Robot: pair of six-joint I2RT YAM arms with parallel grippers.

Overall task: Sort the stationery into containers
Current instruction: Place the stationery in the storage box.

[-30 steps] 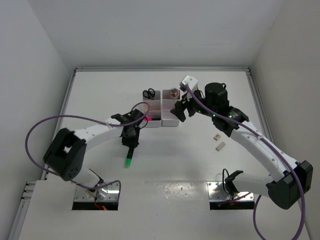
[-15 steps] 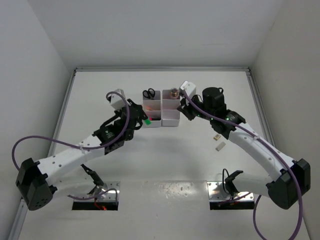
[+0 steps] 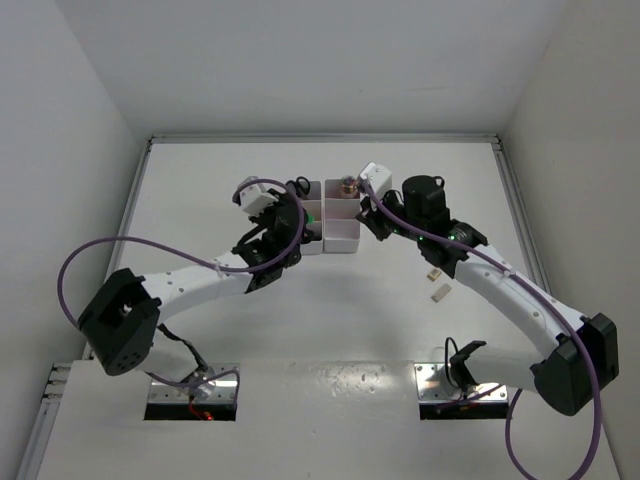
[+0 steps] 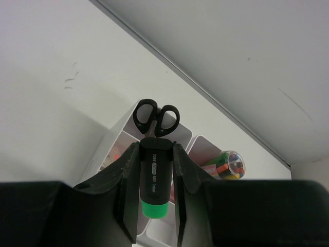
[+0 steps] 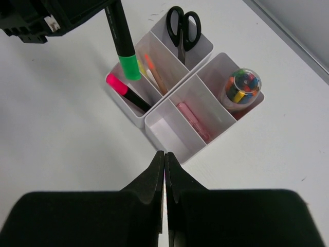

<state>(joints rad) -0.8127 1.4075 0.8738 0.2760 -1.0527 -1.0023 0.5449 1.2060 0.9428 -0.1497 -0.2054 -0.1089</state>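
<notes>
White table [image 3: 330,320] inside pale walls, both arm bases bolted at the near edge. Nearest loose items: two small beige blocks [image 3: 437,283] beside the right forearm, lying flat on the table, close together but not touching, well apart from the boxes. Further out, both wrists converging on the two white boxes at mid-table. Right gripper [image 5: 165,154] hovering just short of the right box [image 5: 159,140], fingers pressed together, nothing between them. Left gripper [image 4: 156,146] raised over the left box [image 5: 119,107], pinching the green highlighter [image 5: 123,43] by its black barrel, roughly upright, green end down. Green end low over the near compartment of the left box, close to the divider; inside the rim or just above it, cannot tell. Same compartment: pink highlighter [image 5: 127,92] leaning at a slant, pink end up against the near wall. Middle compartment of the left box: thin yellow and orange sticks [image 5: 153,72], leaning. Far compartment: black-handled scissors [image 5: 183,28], handles up. Boxes side by side, long walls touching. Right box, near compartment: bare white floor visible. Middle compartment: pink item [image 5: 193,119] lying lengthwise, eraser or tube unclear. Far compartment: clear round tub [image 5: 241,87] of small multicoloured pieces, upright. Beyond the boxes, bare tabletop up to a metal edge strip and the back wall [image 3: 330,70].
</notes>
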